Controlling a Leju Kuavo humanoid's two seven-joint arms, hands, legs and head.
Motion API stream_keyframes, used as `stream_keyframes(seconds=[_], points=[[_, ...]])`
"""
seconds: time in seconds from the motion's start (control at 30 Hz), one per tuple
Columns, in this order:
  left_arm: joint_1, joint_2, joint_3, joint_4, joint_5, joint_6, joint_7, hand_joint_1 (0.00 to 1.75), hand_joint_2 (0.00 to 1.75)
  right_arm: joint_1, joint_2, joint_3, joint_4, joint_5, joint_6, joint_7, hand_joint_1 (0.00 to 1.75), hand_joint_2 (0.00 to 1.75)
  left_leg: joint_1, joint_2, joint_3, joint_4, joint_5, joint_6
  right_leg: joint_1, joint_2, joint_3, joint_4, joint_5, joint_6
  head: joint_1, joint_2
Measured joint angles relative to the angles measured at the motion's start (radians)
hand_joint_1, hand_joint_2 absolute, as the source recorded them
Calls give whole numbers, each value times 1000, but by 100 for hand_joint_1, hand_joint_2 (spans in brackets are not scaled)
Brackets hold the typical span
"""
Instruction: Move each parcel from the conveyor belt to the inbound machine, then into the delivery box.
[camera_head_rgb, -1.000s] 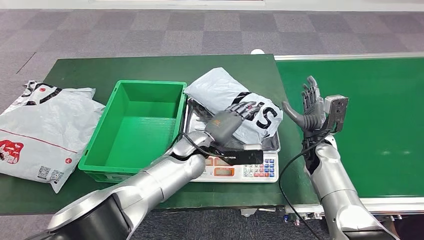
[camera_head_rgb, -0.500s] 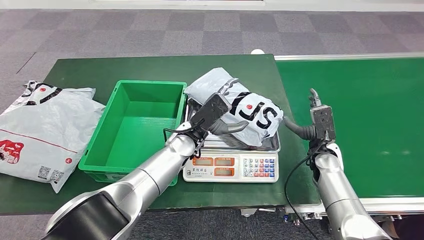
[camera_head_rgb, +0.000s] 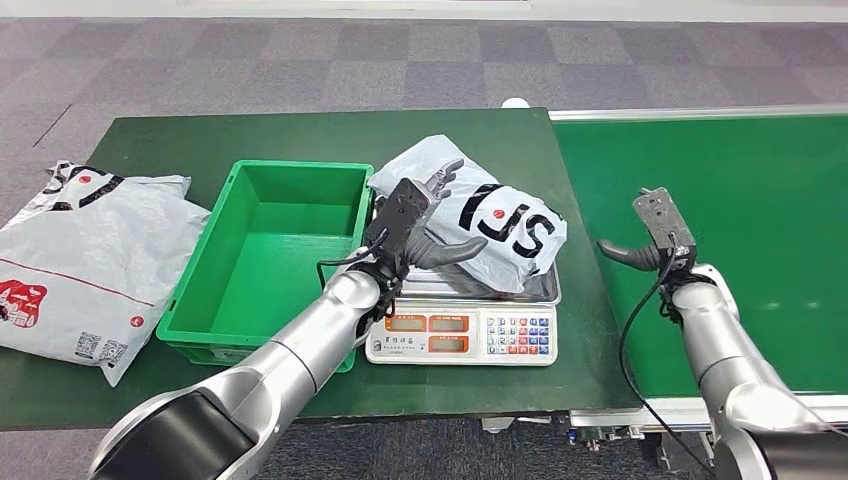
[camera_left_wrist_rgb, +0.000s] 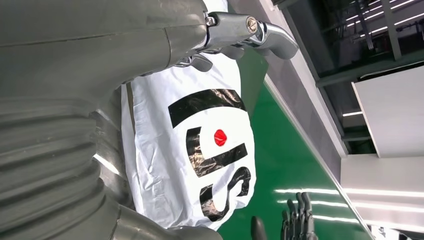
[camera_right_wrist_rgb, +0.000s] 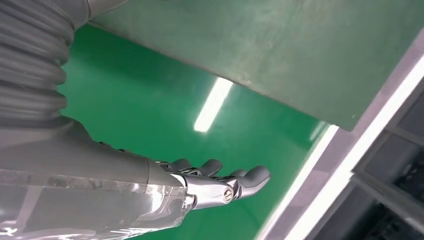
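Green worktop over grey carpet. Left to right from my feed: spare bag, empty delivery box, then parcel on the scale. Left robot hand spread against the parcel, not gripping. Right robot hand spread over the belt, empty. Risk: slick bag slips or snags the box rim.

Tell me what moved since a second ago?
The left hand turned from lying flat on the parcel to standing against its side by the bin. The right hand drew back from the parcel, out over the belt, holding nothing. The parcel stayed on the scale; the bin and the other bag didn't move.
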Motion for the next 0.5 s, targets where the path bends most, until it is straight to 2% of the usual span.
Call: stream_keyframes(seconds=[0.1, 0.17, 0.37, 0.5], points=[[1, 0, 0, 1, 12, -1, -1, 0, 175, -24, -10, 0, 10, -12, 39, -61, 0, 175, 0, 0, 0, 0, 0, 0, 0, 0, 0, 0, 0, 0, 0, 0], [1, 0, 1, 2, 14, 0, -2, 0, 175, -38, -14, 0, 9, -7, 25, -81, 0, 175, 0, 0, 0, 0, 0, 0, 0, 0, 0, 0, 0, 0, 0, 0], [1, 5, 25, 7, 15, 17, -1, 0, 175, -52, -16, 52, -39, 102, -184, -30, 0, 175, 0, 0, 0, 0, 0, 0, 0, 0, 0, 0, 0, 0, 0, 0], [1, 9, 40, 10, 12, 45, -1, 0, 175, -56, -11, 106, -65, 164, -247, 6, 0, 175, 0, 0, 0, 0, 0, 0, 0, 0, 0, 0, 0, 0, 0, 0]])
